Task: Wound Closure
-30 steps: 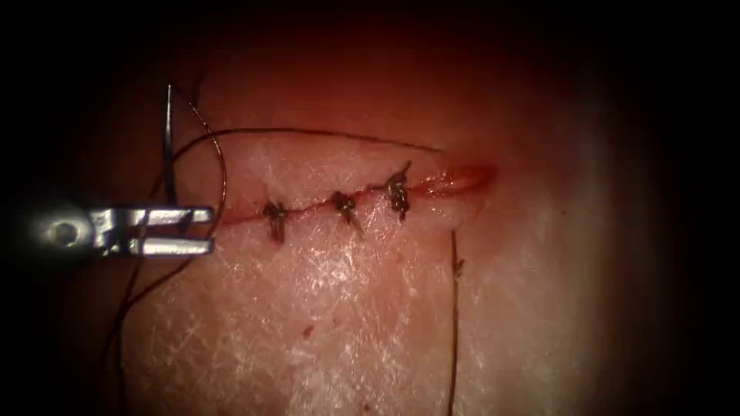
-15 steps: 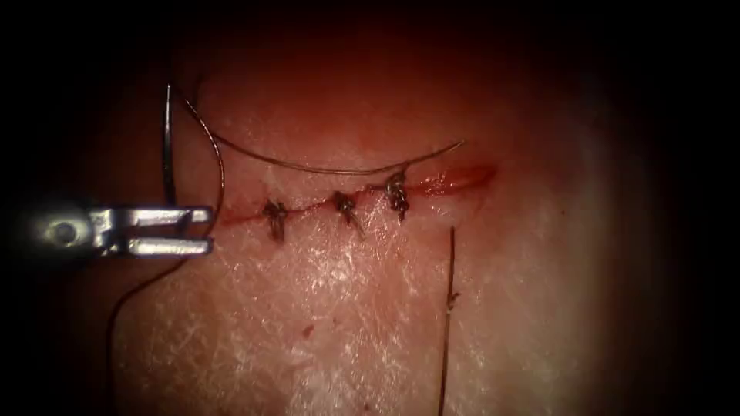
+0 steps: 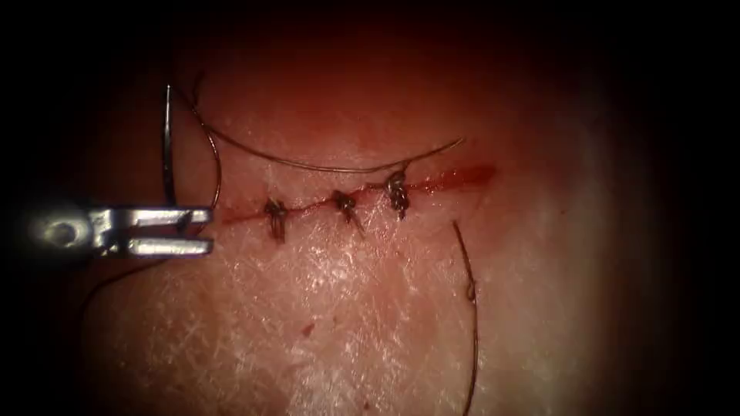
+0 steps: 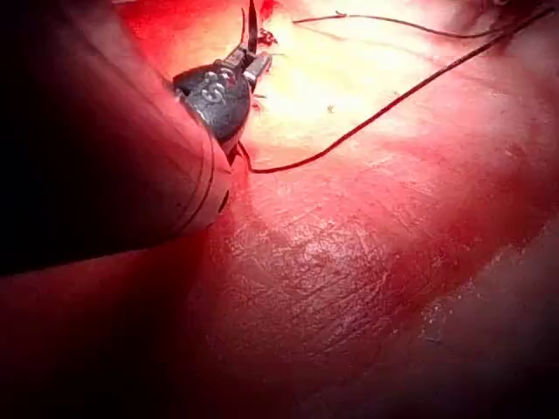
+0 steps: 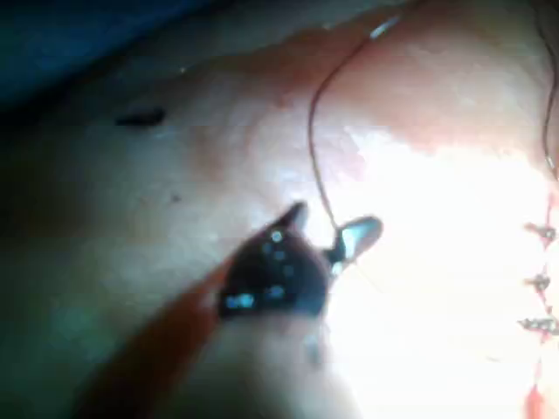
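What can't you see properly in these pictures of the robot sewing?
- Endoscope view: where the left tool grips the needle is hidden behind its jaws, and dark shadow swallows the needle's lower end.
- Endoscope view: the thread on the tissue is cut off by the picture's edge, so its end is unknown.
- Right wrist view: blur and glare hide whether the right tool pinches the thread.

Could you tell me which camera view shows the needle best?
The endoscope view: the needle stands outside the tissue, left of the cut, held near one end by the left tool. The left wrist view catches a short stretch above its jaws. The right wrist view has the right tool, open, thread between its jaws.
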You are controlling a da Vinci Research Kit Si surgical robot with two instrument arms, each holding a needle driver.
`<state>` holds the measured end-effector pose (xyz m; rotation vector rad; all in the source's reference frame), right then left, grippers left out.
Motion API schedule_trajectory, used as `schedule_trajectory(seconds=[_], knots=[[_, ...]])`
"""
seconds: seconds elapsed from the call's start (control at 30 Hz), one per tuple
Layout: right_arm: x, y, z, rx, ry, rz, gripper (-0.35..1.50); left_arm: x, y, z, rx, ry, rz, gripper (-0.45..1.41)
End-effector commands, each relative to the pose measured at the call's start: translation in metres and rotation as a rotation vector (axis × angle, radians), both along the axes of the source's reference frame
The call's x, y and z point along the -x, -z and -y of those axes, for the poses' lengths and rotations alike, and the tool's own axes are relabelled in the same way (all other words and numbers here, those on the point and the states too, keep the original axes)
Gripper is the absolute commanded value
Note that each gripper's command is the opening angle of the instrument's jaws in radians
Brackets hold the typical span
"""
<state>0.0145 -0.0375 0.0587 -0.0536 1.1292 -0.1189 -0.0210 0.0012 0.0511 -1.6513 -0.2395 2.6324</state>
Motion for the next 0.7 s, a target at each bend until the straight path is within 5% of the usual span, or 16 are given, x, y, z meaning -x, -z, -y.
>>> schedule_trajectory(seconds=[0.03, 0.2, 0.37, 0.7], knots=[[0.0004, -0.0011, 0.0005, -0.007, -0.005, 0.005, 1.48, 0.0005, -0.0008, 0.0002, -0.001, -0.002, 0.002, -0.45], [0.0030, -0.0026, -0.0020, -0.044, -0.101, -0.020, 1.41, 0.0004, -0.0009, 0.0002, -0.002, -0.007, -0.002, -0.45], [0.0031, -0.0051, -0.0061, 0.212, -0.102, 0.091, 1.40, 0.0004, -0.0012, 0.0003, -0.004, -0.005, -0.007, -0.45], [0.0002, -0.0091, -0.0072, 0.380, -0.090, 0.110, 1.48, 0.0004, -0.0012, 0.0003, -0.005, -0.008, -0.009, -0.45]])
